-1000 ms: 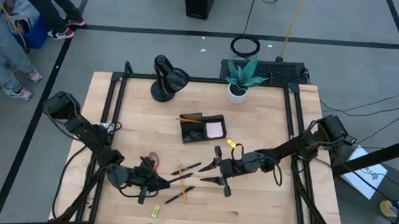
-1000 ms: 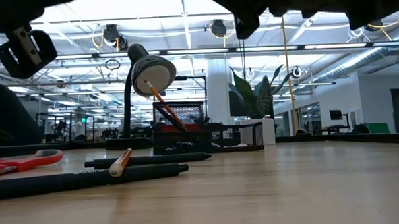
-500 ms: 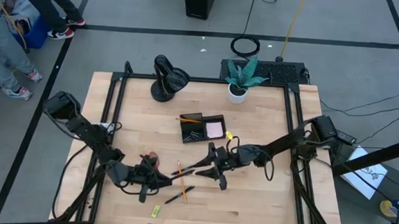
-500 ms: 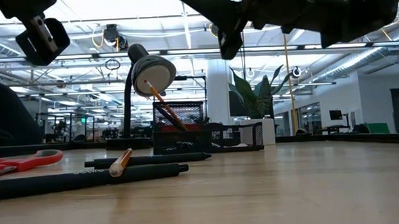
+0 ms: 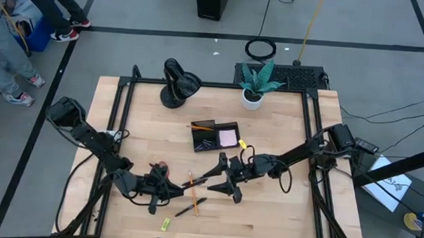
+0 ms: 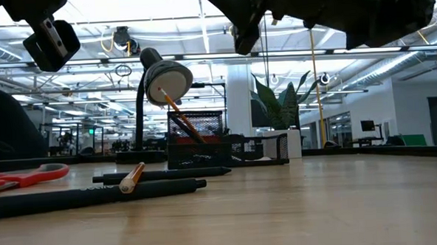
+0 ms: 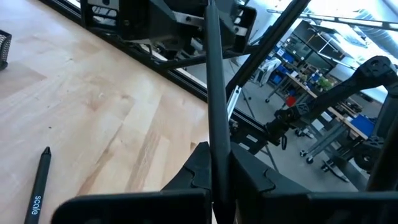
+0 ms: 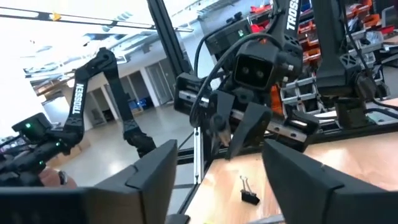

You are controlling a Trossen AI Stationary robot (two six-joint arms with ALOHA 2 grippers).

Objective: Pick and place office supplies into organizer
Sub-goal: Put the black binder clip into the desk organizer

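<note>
- Two dark arms reach over the wooden table (image 5: 265, 218), both raised above its front half.
- Left gripper (image 5: 169, 192) hovers above the table's front-left part with its fingers closed on a black pen (image 7: 214, 106), which stands up between them in the left wrist view.
- Right gripper (image 5: 221, 180) sits near the table's middle, facing the left one; its fingers (image 8: 152, 171) stand apart with nothing between them.
- Organizer (image 5: 215, 136), a small black tray, rests behind the grippers toward the table's middle, with a pink sticky-note pad (image 5: 228, 138) in its right compartment and an orange pencil (image 5: 200, 125) leaning across its back section.
- Red-handled scissors (image 6: 29, 176) lie flat on the table close to the left gripper.
- One loose orange pencil (image 5: 192, 196) and another black pen (image 5: 197, 180) lie between the two grippers.
- One small yellow-green piece (image 5: 166, 223) lies near the front edge, apart from the rest.
- One tiny black clip (image 8: 250, 196) lies on the wood below the left gripper, as seen from the right wrist.
- Black lamp (image 5: 179, 84) and white plant pot (image 5: 252, 99) stand along the back edge.
</note>
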